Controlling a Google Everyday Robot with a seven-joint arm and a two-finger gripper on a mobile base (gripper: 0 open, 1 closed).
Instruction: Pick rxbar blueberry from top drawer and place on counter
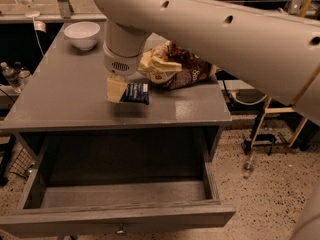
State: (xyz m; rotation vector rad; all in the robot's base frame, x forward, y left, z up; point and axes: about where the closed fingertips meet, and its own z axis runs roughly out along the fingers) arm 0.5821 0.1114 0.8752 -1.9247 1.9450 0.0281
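The rxbar blueberry, a small dark navy bar with pale print, hangs just above the counter, with its shadow below it. My gripper reaches down from the big white arm and is shut on the bar's left end; one pale finger shows beside it. The top drawer is pulled wide open below the counter's front edge. Its inside shows nothing in it, and its small knob sits at the bottom of the front panel.
A yellow-and-brown chip bag lies on the counter just behind and right of the bar. A white bowl stands at the back left. The white arm spans the top of the view. Speckled floor and a cart base lie to the right.
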